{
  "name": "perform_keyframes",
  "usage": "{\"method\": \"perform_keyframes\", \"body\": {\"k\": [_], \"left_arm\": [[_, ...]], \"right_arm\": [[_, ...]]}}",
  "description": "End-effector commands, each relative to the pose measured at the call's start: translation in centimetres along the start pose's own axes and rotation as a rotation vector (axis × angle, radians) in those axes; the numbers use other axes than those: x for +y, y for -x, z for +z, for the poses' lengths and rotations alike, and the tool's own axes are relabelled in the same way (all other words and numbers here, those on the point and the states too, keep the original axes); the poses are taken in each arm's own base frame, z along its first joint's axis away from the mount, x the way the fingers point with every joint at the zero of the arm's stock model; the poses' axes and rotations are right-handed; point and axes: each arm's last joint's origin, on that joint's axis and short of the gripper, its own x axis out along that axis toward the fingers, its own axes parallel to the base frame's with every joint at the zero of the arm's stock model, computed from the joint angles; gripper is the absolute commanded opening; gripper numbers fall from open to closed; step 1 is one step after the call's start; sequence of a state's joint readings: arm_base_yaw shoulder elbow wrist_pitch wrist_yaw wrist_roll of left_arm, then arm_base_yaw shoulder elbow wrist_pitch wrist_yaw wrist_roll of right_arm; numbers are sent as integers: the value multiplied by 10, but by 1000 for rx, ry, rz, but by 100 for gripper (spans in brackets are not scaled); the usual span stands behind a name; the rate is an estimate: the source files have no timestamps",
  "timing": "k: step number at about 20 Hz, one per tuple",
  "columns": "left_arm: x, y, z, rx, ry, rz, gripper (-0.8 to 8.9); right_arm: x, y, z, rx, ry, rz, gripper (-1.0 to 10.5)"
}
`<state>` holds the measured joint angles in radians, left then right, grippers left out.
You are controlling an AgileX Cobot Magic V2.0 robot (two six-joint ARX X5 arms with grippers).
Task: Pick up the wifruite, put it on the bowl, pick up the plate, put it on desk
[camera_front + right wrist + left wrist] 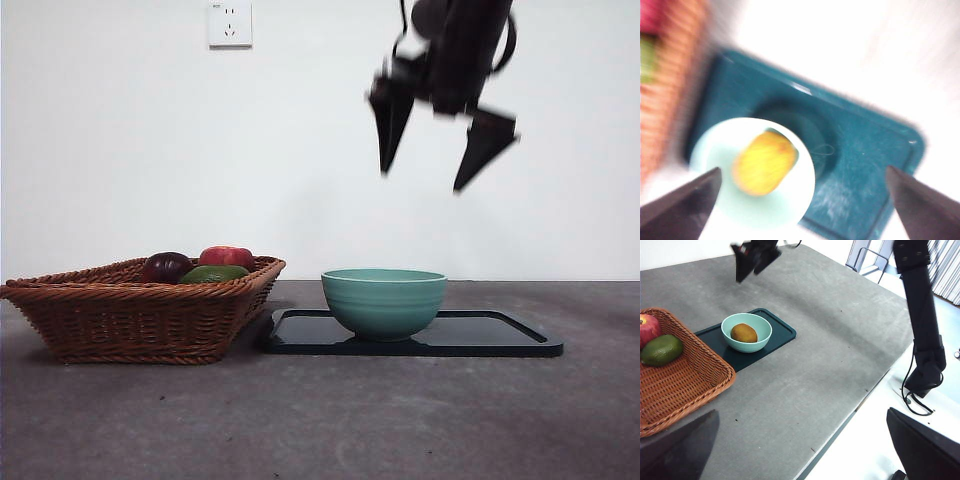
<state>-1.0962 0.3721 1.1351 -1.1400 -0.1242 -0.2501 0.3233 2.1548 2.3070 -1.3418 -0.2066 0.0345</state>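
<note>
First step judged done: the fruit (pixel 744 333) is lying inside the bowl (pixel 746 332), seen in both wrist views. The bowl is standing on the dark plate (pixel 772 337), and the plate is resting on the desk (pixel 830 355), just beside the wicker basket (pixel 140 305).

Step in hand, as a judgement: drawing the right gripper back from the plate. The bowl is sitting on it, toward its basket end, so the free end is the one farther from the basket.

Right gripper (pixel 440 150) is moving high above the bowl and plate, well apart from both, jaws spread wide, holding nothing and touching nothing. Its outline is smeared in the front view and its own wrist picture is blurred. Directly beneath it: bowl with fruit; the plate's open end lies off to one side of that.

Left gripper (pixel 800 450) is waiting far back from the bowl, near the table edge, jaws apart, empty.

Next move calls for: taking the right gripper on up and away, leaving the plate and bowl where they are. Risk in any later grip on the plate: the rim is thin and lying flat on the desk, so a grip is likely to be shallow; tilting the plate could send the bowl sliding.

Basket is holding a green fruit (pixel 661 350), a red one (pixel 226 257) and a dark purple one (pixel 166 266), all clear of the gripper.
</note>
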Motion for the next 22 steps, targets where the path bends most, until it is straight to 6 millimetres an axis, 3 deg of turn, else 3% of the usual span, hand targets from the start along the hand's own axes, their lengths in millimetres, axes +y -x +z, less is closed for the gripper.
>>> {"method": "perform_keyframes", "body": {"k": [1,5,9,15,19,22], "left_arm": [[0,3,3,-19,-4,-16,562],[0,3,3,-18,-4,-16,562],[0,2,3,-18,-4,-16,562],[0,3,3,-18,-4,-16,562],[0,3,3,-19,-4,-16,562],[0,3,3,-19,-4,-16,562]], "right_arm": [[14,35,-10,-15,2,9,558],[44,130,-50,-209,36,35,558],[67,182,-112,-281,67,5,557],[80,206,-220,-291,97,6,556],[64,208,-283,-330,89,-3,557],[50,203,-317,-435,72,58,556]]}}
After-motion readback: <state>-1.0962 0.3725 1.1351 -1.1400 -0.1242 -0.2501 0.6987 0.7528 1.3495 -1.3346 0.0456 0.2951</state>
